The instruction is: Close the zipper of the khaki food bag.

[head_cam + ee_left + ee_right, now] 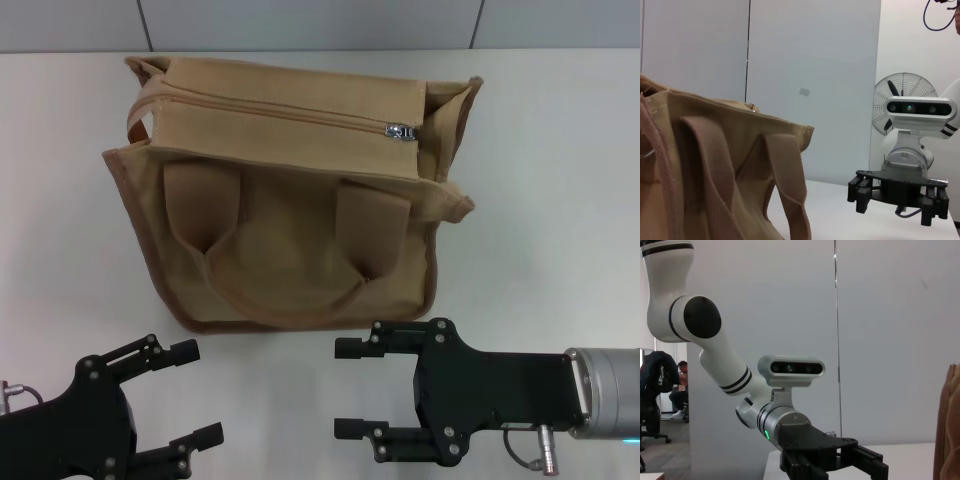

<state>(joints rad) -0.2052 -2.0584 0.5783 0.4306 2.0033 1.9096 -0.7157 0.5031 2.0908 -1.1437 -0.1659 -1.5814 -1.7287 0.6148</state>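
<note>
Khaki food bag (290,200) beyond both open claws, zipper (300,112) farthest.

The bag (290,250) in front of me is showing matt, coarse woven cloth, with its straps (204,205) looking like the same rough fabric. Its zipper (300,112) pull is glinting as shiny metal. My grippers, left (195,395) and right (348,388), are looking like matt black plastic, over a smooth, pale table (540,200).
</note>
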